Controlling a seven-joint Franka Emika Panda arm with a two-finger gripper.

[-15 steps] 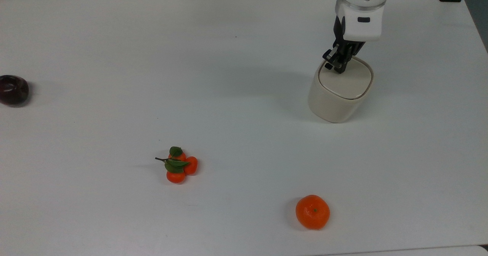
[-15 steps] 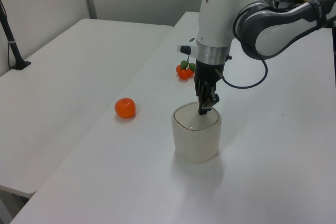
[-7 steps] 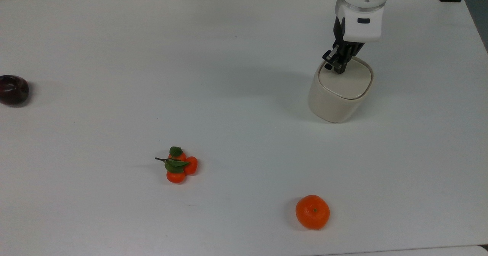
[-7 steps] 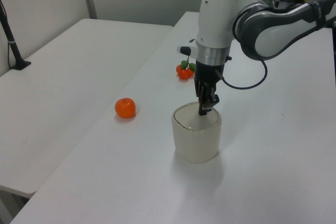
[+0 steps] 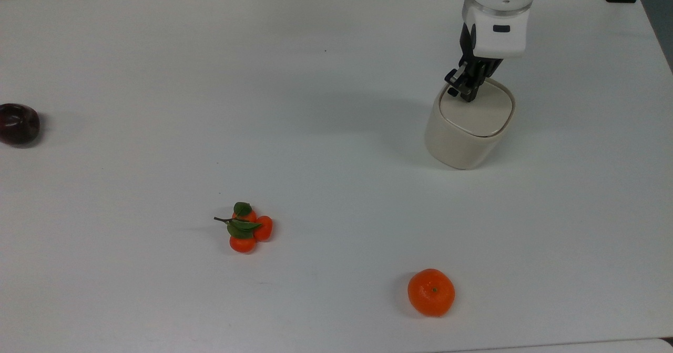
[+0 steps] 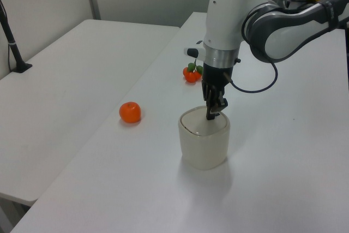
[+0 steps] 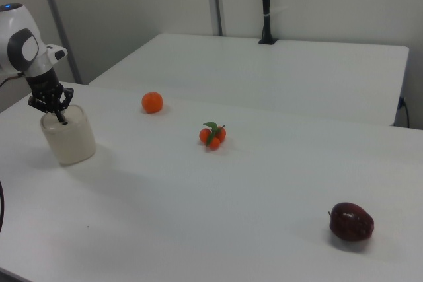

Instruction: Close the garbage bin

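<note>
The garbage bin is sitting on the matte white tabletop, toward the top view's right: a smooth cream plastic tub, rounded-square in section, with softly curved walls. Its flat lid is lying down level within the rim, a thin dark seam tracing the edge. In the left view the bin is standing upright near the middle of the tabletop.

The gripper is pointing down from the glossy white wrist housing, its black fingertips pressing on the lid near the corner at the top view's upper left. The fingers are drawn together, nothing between them. The left view is showing the gripper meeting the lid at its far edge; the right view has the gripper on top of the bin.

Well apart from the bin: a round, dimpled orange toward the top view's lower right; a cluster of three small oranges with green leaves at lower centre; a dark red, glossy apple at the top view's left edge.
</note>
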